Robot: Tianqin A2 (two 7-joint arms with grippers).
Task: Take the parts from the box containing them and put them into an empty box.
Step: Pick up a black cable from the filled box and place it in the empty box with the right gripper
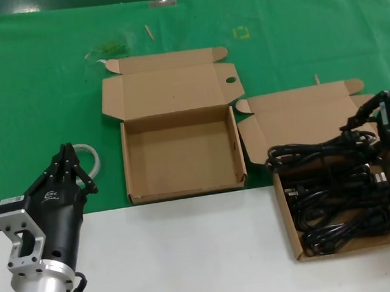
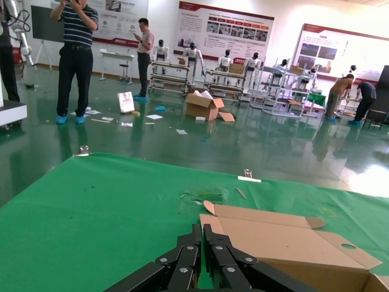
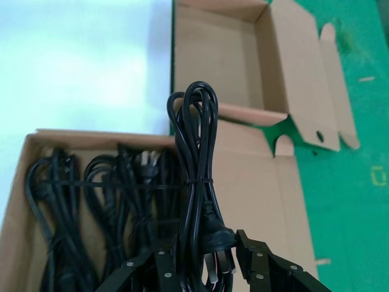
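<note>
Right wrist view: right gripper (image 3: pixel 203 258) fingers clamp a power cord (image 3: pixel 196 164); left gripper (image 1: pixel 65 173) seemingly closed, empty.

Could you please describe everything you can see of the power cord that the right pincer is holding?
The power cord is a glossy black cable looped into a long bundle, cinched midway by a thin tie, with its plug at the end gripped by the right pincer. It is lifted clear above the box of cords, its looped end pointing toward the empty box.
</note>
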